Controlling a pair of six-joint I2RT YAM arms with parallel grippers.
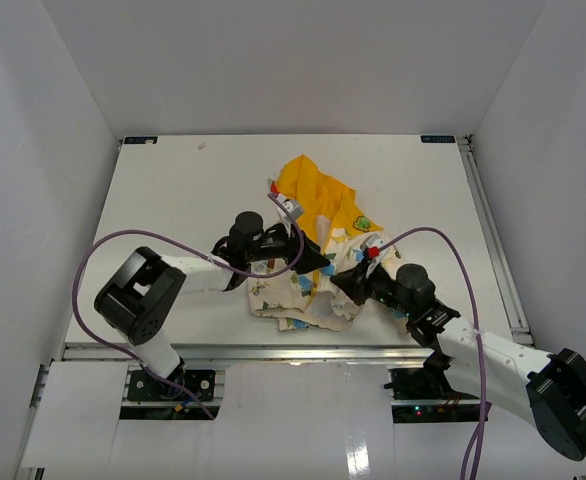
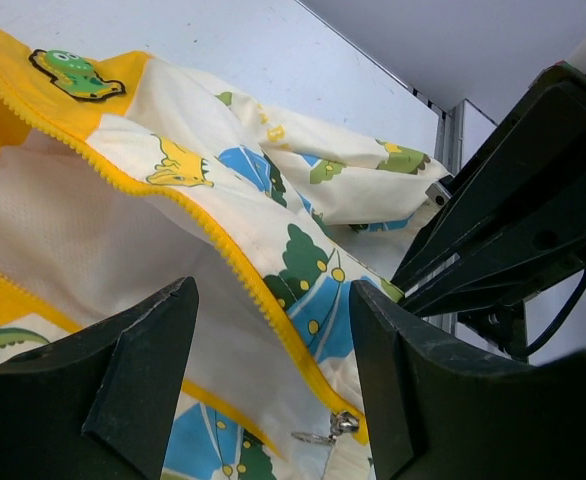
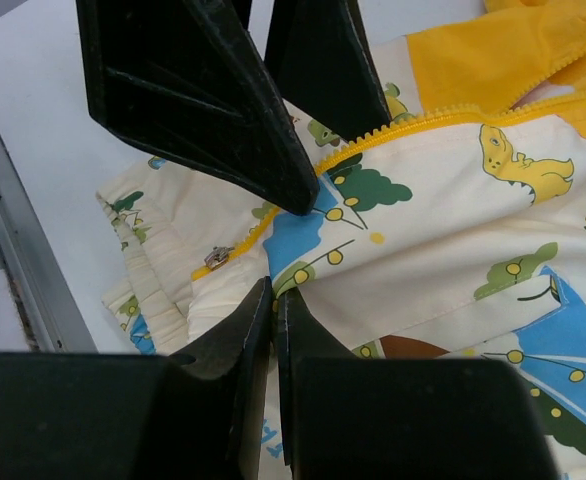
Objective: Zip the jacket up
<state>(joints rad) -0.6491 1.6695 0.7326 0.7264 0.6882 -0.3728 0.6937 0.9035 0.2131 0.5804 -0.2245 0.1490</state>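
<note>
The jacket (image 1: pixel 318 205) lies crumpled mid-table, cream with cartoon prints, its yellow-orange hood at the far end. My left gripper (image 1: pixel 313 262) is open just above its front. In the left wrist view the left gripper (image 2: pixel 273 300) straddles the yellow zipper strip (image 2: pixel 228 255), with the metal slider (image 2: pixel 341 424) low between the fingers. My right gripper (image 1: pixel 341 283) is shut on a fold of the jacket. In the right wrist view the right gripper (image 3: pixel 275 292) pinches cream fabric (image 3: pixel 453 220) just right of the slider (image 3: pixel 218 257). The left fingers (image 3: pixel 223 110) hang right above.
The two grippers are close together over the jacket's lower hem. A metal rail (image 1: pixel 273 352) runs along the table's near edge and another (image 1: pixel 493 240) along its right side. White walls enclose the table. Purple cables (image 1: pixel 103 250) loop from both arms.
</note>
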